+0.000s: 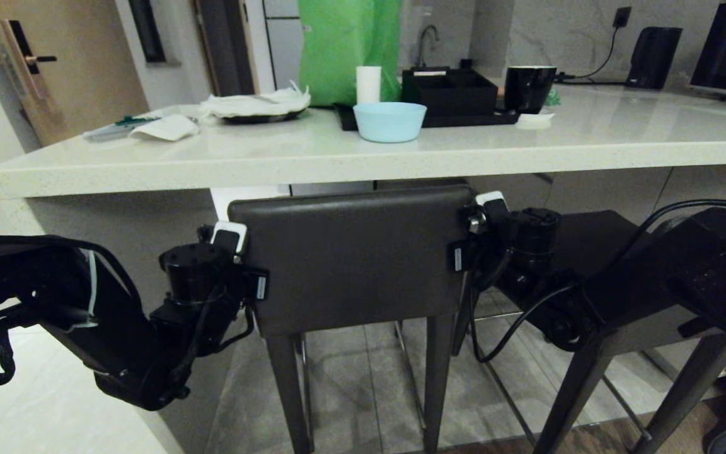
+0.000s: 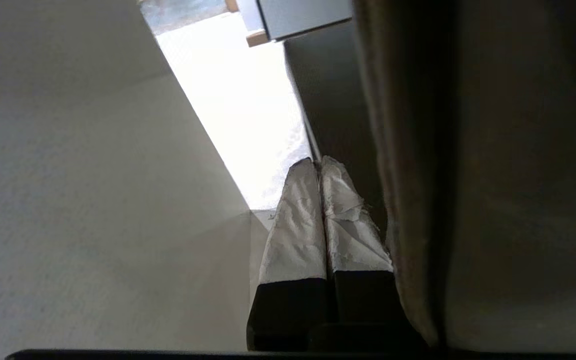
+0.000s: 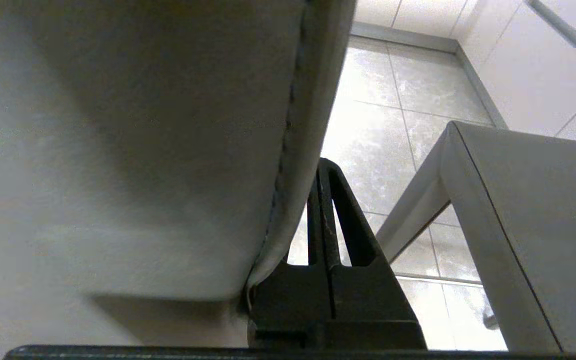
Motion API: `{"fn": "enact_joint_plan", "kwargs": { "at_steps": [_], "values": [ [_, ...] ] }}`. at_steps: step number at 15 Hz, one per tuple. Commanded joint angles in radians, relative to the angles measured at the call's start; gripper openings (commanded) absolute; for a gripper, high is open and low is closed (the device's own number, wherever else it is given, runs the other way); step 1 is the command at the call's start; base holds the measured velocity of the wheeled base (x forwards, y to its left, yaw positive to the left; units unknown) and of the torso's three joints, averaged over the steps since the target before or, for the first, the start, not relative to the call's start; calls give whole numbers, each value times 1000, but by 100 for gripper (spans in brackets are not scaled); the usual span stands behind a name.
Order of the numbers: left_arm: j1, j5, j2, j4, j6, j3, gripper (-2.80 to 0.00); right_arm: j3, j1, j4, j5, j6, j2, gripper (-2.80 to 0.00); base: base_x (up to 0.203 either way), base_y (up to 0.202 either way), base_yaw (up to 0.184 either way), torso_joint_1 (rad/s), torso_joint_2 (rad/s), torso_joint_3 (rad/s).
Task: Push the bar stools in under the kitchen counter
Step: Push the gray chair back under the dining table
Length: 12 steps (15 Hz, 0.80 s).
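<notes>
I've got the left tool point(image 1: 244, 252) and right tool point(image 1: 470, 236) clenched empty, flanking the stool backrest point(image 1: 350, 252); desk point(image 1: 363, 157) lies straight ahead, arms equally near.

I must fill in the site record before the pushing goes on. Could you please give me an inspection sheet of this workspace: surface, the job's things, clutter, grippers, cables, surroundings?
Surface: kitchen counter, off-white top, open knee space below.
Job's things: near bar stool with its backrest just under the counter edge; second bar stool to its right, seat partly under the counter.
Clutter: light blue bowl, black tray, black mug, white roll, green bag, plate with tissues.
Grippers: left gripper shut, beside the backrest's left edge; right gripper shut, beside its right edge.
Cables: black cable on the back counter; arm cable looping on the right arm.
Surroundings: wooden door, tiled floor.
</notes>
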Motion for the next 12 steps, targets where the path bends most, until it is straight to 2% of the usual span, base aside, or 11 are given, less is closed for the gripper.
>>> {"fn": "enact_joint_plan", "kwargs": {
  "at_steps": [1,4,6,10,12],
  "values": [
    [5,5,-6,-18,4,22,-280,21,65,-17,2,-2,-11,-280,0,0,0,0,0,0],
    [30,6,-25,-21,-1,59,-280,79,70,-61,0,-2,-34,-280,0,0,0,0,0,0],
    [72,-1,-32,-22,0,88,-280,121,47,-89,0,0,-49,-280,0,0,0,0,0,0],
    [139,-47,-27,-154,5,160,-280,204,-14,-128,4,3,-94,-280,0,0,0,0,0,0],
    [140,-47,-31,-159,3,178,-280,208,-26,-138,3,4,-98,-280,0,0,0,0,0,0]
  ]
}}
